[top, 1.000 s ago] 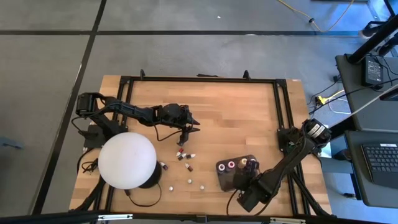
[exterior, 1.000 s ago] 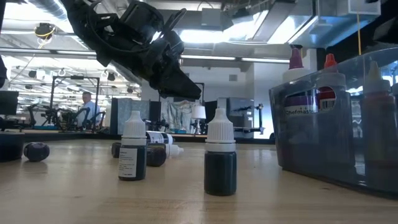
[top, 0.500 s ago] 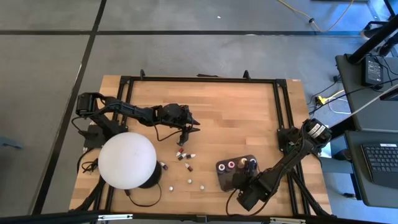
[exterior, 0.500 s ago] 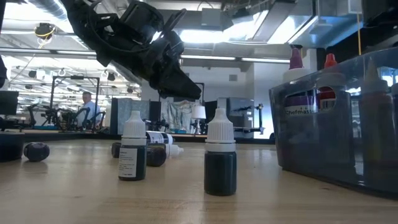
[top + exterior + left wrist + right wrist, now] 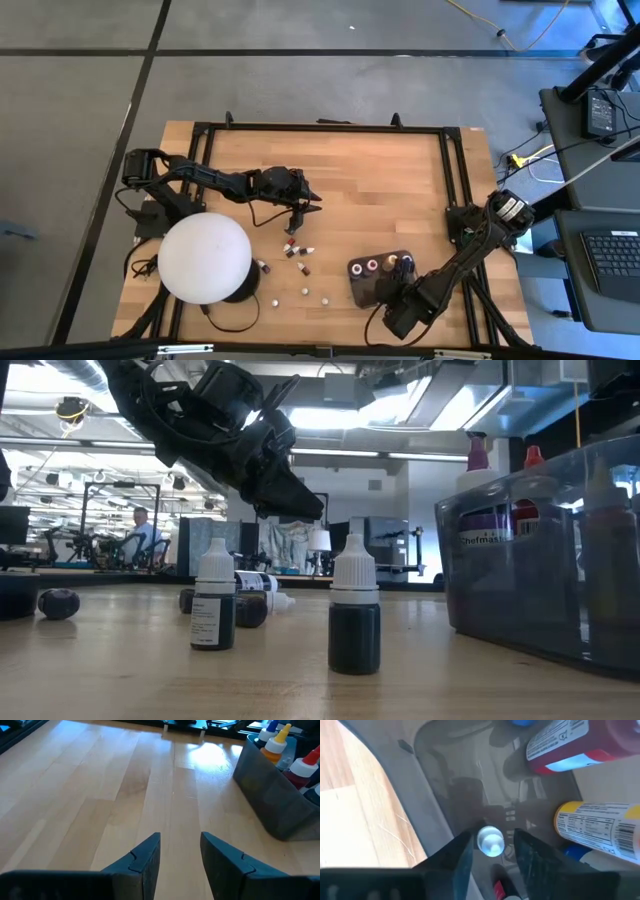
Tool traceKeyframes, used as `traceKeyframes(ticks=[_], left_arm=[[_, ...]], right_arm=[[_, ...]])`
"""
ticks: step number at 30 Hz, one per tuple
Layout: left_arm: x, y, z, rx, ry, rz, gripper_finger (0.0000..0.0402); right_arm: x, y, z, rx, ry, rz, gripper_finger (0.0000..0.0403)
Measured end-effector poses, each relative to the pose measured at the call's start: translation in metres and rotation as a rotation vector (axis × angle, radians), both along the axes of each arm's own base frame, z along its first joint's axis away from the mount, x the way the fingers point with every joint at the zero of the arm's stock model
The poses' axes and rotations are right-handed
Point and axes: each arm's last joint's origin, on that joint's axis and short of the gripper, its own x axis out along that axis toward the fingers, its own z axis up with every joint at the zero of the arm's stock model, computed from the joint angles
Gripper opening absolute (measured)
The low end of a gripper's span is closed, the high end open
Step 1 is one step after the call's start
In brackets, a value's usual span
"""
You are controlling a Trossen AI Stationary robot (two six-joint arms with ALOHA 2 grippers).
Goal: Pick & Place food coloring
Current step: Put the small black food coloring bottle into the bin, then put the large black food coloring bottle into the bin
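Several tiny food coloring bottles [image 5: 298, 255] are scattered on the wood table near its middle. In the low view two white-capped ones [image 5: 214, 595] [image 5: 354, 605] stand upright and others lie behind them. More bottles [image 5: 372, 265] stand in the dark grey tray [image 5: 360, 292]. My left gripper [image 5: 308, 205] [image 5: 180, 840] hovers open above bare table, just beyond the scattered bottles. My right gripper [image 5: 491, 855] is open and reaches down inside the tray. Its fingertips stand on either side of a white bottle cap [image 5: 491, 841]. I cannot tell whether they touch it.
A big white dome [image 5: 205, 258] stands at the near left of the table, close to the scattered bottles. Larger red and yellow labelled bottles [image 5: 600, 822] fill part of the tray. A black frame [image 5: 455, 170] runs around the table. Bare wood lies toward the far side.
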Motion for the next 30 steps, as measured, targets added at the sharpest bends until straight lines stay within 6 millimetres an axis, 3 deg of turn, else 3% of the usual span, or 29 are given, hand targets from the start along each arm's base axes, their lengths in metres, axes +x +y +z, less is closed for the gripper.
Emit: traceKeyframes(ticks=[6, 14, 23, 26, 30], left_arm=[[0.0, 0.0, 0.0, 0.0, -0.001, 0.0, 0.0134], [0.0, 0.0, 0.001, 0.001, -0.007, 0.0, 0.0136], [0.0, 0.0, 0.001, 0.001, -0.006, 0.0, 0.0132], [0.0, 0.0, 0.001, 0.001, -0.006, 0.0, 0.0132], [0.0, 0.0, 0.001, 0.001, -0.006, 0.0, 0.0134]], right_arm=[[-0.004, -0.005, 0.016, -0.004, -0.029, -0.001, 0.0178], [-0.012, -0.015, 0.047, -0.032, -0.108, 0.104, 0.0175], [-0.05, -0.057, 0.112, -0.093, -0.264, 0.149, 0.0175], [-0.067, -0.076, 0.113, -0.073, -0.323, 0.144, 0.0175], [-0.088, -0.101, 0.097, -0.047, -0.413, 0.123, 0.0175]])
